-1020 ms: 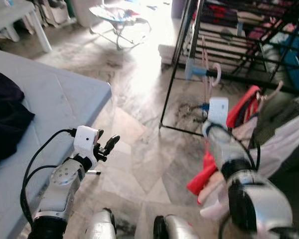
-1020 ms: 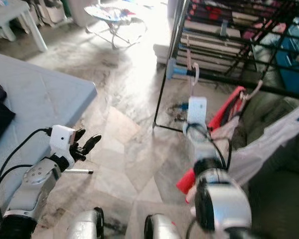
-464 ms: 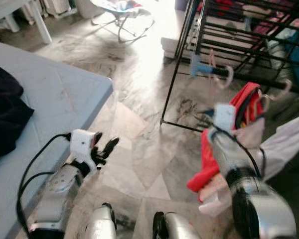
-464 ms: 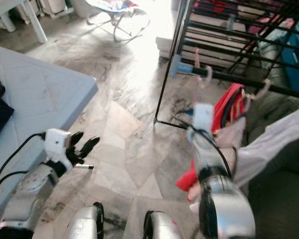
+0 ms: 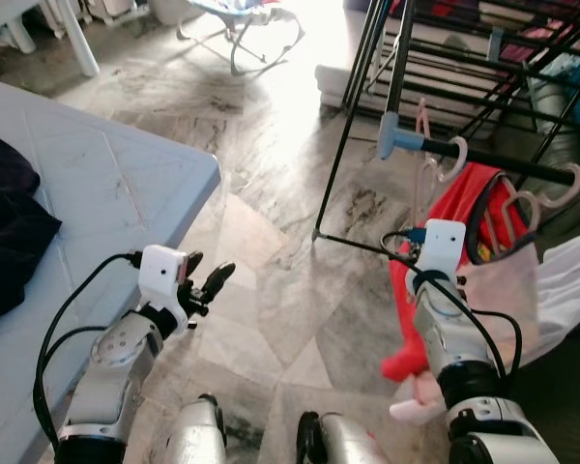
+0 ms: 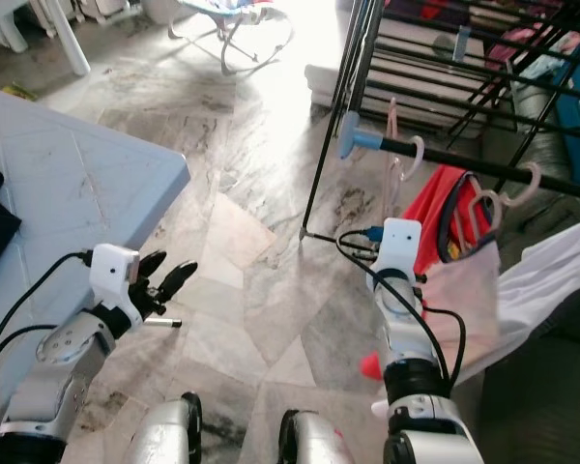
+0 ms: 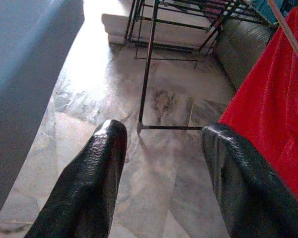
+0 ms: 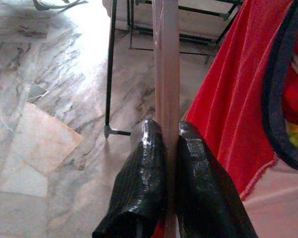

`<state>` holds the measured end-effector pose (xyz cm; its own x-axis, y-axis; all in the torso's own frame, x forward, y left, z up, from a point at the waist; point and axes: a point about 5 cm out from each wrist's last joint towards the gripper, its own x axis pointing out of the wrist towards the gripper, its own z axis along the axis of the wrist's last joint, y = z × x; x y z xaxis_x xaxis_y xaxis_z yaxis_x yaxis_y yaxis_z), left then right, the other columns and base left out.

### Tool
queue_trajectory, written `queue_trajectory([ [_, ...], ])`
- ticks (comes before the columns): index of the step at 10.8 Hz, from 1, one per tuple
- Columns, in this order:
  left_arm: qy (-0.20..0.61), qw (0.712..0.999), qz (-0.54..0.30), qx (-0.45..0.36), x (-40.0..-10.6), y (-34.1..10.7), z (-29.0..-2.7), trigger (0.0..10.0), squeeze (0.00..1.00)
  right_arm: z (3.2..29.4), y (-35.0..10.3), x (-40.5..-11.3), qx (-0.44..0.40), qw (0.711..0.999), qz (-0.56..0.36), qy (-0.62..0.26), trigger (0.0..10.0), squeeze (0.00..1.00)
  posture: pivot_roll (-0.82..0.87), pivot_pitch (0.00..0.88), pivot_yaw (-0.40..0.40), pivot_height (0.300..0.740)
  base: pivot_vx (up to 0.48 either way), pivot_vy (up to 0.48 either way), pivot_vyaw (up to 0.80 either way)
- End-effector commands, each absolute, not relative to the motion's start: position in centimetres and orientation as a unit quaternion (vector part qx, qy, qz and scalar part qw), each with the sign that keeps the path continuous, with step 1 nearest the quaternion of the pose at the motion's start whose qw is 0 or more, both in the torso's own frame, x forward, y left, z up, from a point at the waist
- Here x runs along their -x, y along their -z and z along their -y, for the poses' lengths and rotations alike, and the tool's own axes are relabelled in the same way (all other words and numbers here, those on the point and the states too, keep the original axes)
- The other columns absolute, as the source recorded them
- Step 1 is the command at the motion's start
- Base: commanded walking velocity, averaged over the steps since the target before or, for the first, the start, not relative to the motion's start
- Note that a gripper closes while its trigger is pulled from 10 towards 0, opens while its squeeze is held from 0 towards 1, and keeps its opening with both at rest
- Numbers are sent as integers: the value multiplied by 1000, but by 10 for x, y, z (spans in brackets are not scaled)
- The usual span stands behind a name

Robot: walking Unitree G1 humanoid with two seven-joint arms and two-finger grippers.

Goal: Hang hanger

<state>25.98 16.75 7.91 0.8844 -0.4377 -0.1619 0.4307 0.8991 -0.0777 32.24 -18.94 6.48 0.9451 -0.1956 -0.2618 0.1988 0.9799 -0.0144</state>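
Beside the black metal drying rack [image 5: 435, 145], the right gripper [image 8: 170, 148] clamps a pale pink plastic hanger [image 8: 166, 64]. The left gripper [image 7: 161, 148] hangs parted, well apart from the rack.

**No legible text**

Nothing readable anywhere: no words, labels, brand marks, numbers or signs. A small multicoloured patch on the red garment [image 8: 238, 94], toward 3 o'clock in the right wrist view, too blurred to make out as lettering.

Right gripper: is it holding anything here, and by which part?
Yes. The right gripper is shut on a pale pink hanger, pinching its straight bar between the fingertips beside the red garment. The left gripper is open, holding nothing.
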Motion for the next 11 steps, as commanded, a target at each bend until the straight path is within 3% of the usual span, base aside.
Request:
queue_trajectory([
  [1, 226, 969, -98, 7, -257, -76, -167, 10000, 0, 191, -36, -306, -24, 972, -207, 110, 10000, 0, 80, 151, -65, 740, 0, 0, 0],
  [2, 226, 969, -97, 9, -257, -76, -167, 10000, 0, 189, -37, -308, -23, 973, -208, 102, 10000, 0, 82, 149, -65, 740, 0, 0, 0],
  [3, 226, 969, -97, 9, -258, -76, -167, 10000, 0, 187, -39, -309, -36, 974, -201, 93, 10000, 753, 82, 147, -65, 740, 0, 0, 0],
  [4, 224, 970, -97, 6, -258, -76, -168, 10000, 0, 185, -44, -309, -26, 980, -180, 82, 10000, 1000, 82, 147, -64, 740, 0, 0, 0],
  [11, 158, 983, -87, -17, -258, -75, -174, 10000, 0, 197, -68, -284, 48, 996, -60, 55, 10000, 1000, 70, 149, -76, 740, 0, 0, 0],
])
